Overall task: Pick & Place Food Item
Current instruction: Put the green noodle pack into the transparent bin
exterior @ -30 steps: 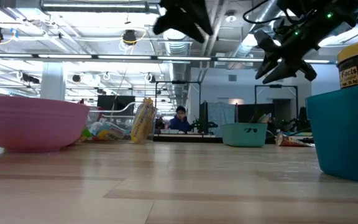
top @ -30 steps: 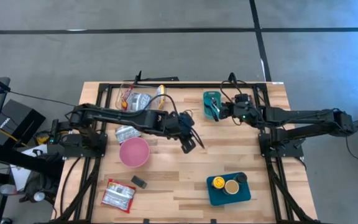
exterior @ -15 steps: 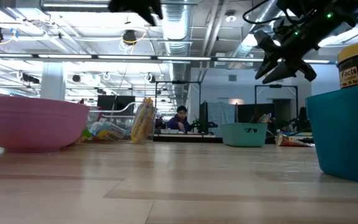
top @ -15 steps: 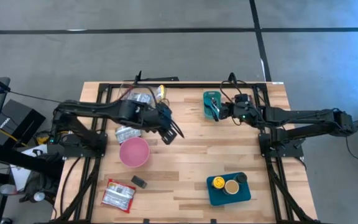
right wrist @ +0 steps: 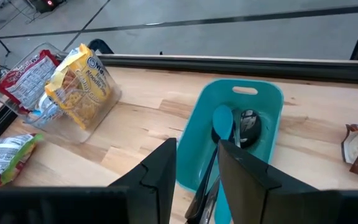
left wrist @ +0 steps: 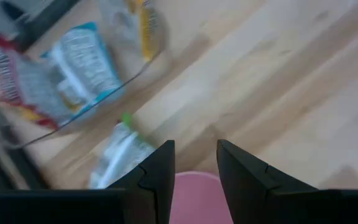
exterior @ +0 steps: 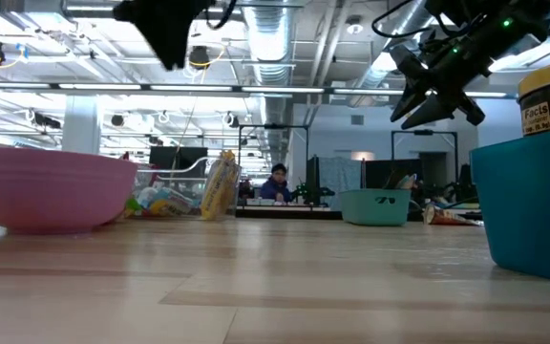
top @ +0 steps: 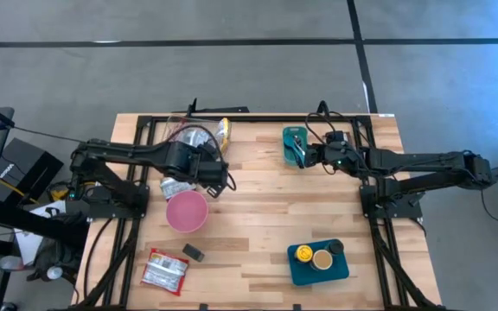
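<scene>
The light wooden slatted table [top: 258, 233] carries all items. The clear plastic bin of snack packets [top: 190, 138] stands at the far left; the pale green-tipped food packet [top: 176, 186] lies just beside it, next to the round pink bowl [top: 186, 211]. The teal utensil tray [right wrist: 229, 146] sits at the far centre. The left gripper [left wrist: 194, 163] hangs above the pink bowl's far rim, jaws slightly parted, holding nothing. The right gripper [right wrist: 197, 163] hovers beside the teal tray, jaws slightly parted and empty.
</scene>
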`<state>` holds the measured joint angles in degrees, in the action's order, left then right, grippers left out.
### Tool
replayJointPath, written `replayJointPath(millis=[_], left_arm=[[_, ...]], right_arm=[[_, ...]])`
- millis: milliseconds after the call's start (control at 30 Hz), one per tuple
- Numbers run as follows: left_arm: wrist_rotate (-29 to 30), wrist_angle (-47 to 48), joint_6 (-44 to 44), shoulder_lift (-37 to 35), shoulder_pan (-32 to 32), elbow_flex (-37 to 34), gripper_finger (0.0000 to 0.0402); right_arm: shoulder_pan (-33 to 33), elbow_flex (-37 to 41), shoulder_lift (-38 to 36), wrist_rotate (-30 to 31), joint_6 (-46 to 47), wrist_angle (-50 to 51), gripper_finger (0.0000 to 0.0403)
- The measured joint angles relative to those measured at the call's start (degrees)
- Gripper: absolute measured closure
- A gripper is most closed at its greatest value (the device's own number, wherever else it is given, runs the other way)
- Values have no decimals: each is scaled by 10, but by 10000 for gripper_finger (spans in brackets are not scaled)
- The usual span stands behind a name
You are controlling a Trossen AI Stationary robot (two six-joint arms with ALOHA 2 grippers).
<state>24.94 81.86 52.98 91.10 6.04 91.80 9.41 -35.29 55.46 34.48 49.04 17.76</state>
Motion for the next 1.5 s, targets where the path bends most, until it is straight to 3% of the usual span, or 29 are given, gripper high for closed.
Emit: replayJointPath(millis=[300,667,1200,1500], left_arm=[[3,5,109,0,-1,-111,289],[1,-125,162,0,-35,-230,289],[-45,-149,166,0,-101,-288,286],[-59,-183,160,0,-101,-312,228]], right_arm=[[0,0,0,-2,0,0,290],[0,0,0,-2,0,-4,290],[0,0,0,-2,0,-3,290],[0,0,0,-2,0,-3,290]])
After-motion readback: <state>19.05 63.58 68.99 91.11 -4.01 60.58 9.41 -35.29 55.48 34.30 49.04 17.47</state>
